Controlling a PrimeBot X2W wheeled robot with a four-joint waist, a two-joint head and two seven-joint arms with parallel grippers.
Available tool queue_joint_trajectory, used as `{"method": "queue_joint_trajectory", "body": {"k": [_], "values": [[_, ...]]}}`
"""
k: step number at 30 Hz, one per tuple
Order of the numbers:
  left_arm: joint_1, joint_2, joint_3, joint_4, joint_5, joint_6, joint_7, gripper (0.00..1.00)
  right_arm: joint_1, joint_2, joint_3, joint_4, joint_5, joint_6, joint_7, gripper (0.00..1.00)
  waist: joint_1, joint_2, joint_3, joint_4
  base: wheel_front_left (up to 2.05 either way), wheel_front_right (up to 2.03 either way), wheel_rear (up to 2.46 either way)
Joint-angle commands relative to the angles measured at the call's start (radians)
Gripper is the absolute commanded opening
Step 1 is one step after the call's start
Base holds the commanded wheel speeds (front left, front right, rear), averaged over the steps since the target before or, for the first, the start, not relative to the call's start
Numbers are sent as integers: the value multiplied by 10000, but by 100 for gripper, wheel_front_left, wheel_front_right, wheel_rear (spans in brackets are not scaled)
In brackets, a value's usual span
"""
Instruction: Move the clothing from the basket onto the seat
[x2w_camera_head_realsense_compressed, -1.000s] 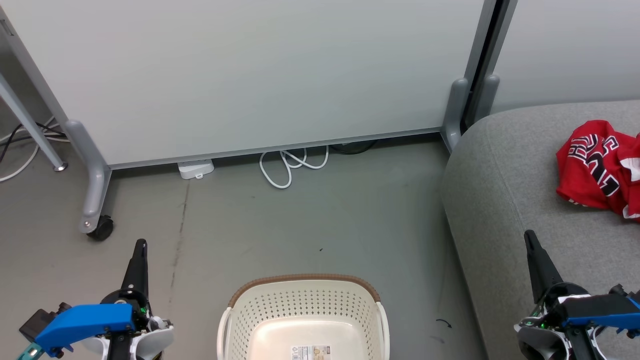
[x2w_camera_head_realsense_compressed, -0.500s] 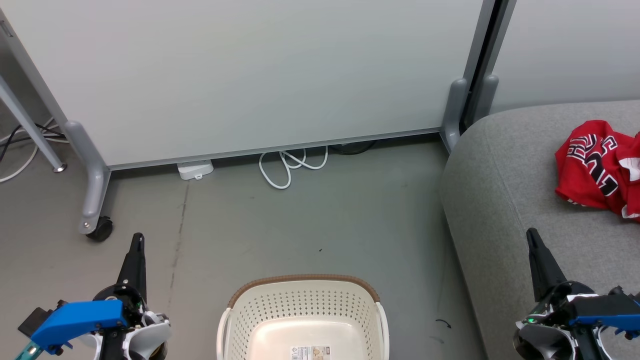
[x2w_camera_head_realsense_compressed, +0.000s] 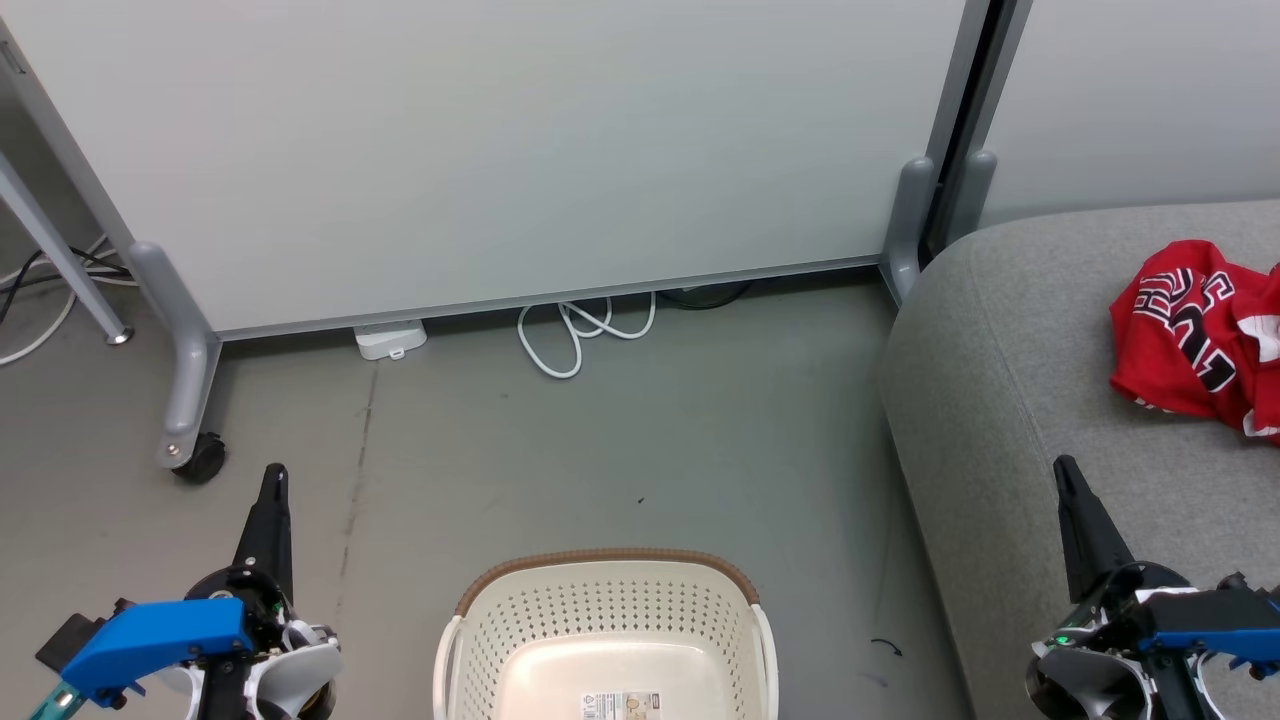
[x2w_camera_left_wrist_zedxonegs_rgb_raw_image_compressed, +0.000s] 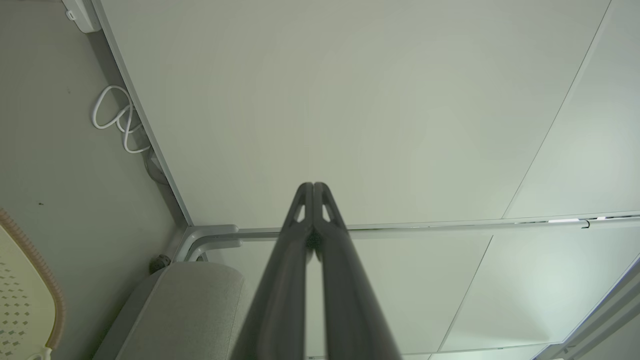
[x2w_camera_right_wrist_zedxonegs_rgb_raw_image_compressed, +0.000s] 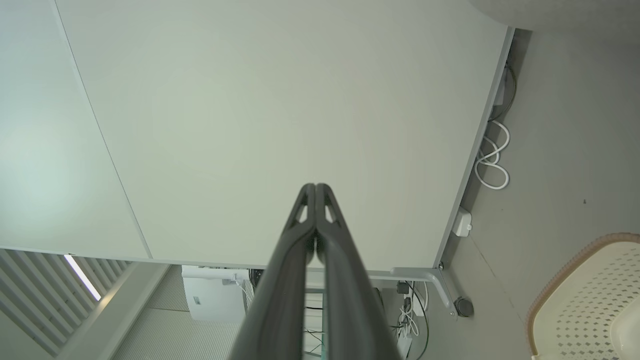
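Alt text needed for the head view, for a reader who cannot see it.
Red clothing lies on the grey seat at right, while the cream basket on the floor at bottom centre shows no clothing in its visible part. The left gripper and right gripper, both shut and holding nothing, point up on either side of the basket, facing a partition.

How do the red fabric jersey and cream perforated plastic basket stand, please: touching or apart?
Apart: head view shows jersey on the grey seat, basket on floor.
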Motion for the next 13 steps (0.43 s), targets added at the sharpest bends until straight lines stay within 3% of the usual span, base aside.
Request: {"method": "queue_joint_trajectory", "body": {"k": [1,13], "values": [[-93,-13,26,-39,-25,-25,37,0,-135,-51,-17,-30,27,7,35,0,-1,0,0,1,0,0,0],[-93,-13,25,-39,-26,-25,36,0,-133,-51,-16,-31,27,7,35,0,-1,0,0,1,0,0,0]]}}
